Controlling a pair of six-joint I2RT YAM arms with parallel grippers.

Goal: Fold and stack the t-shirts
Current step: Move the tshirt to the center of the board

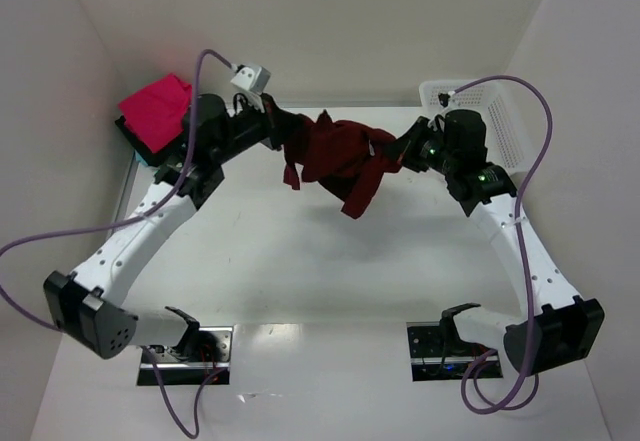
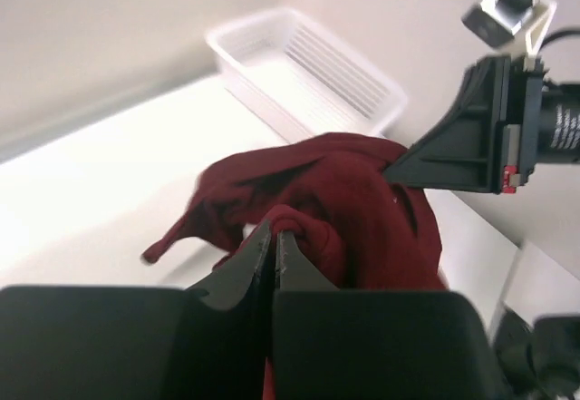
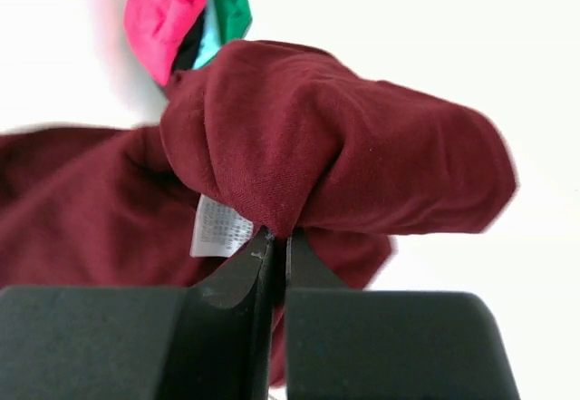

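Note:
The maroon t-shirt [image 1: 335,156] hangs bunched in the air between my two grippers, above the far part of the table. My left gripper [image 1: 278,131] is shut on its left end; the left wrist view shows the cloth [image 2: 344,209] pinched at the fingertips [image 2: 275,232]. My right gripper [image 1: 398,153] is shut on its right end; the right wrist view shows a fold [image 3: 317,151] with a white label [image 3: 220,228] at the jaws [image 3: 279,237]. A folded bright pink shirt [image 1: 155,109] tops a stack at the far left; green [image 3: 234,1], light blue and black edges show under the pink [image 3: 168,10].
A white mesh basket [image 1: 490,116] stands at the far right, behind the right arm; it also shows in the left wrist view [image 2: 308,69]. White walls close the table on three sides. Purple cables loop from both arms.

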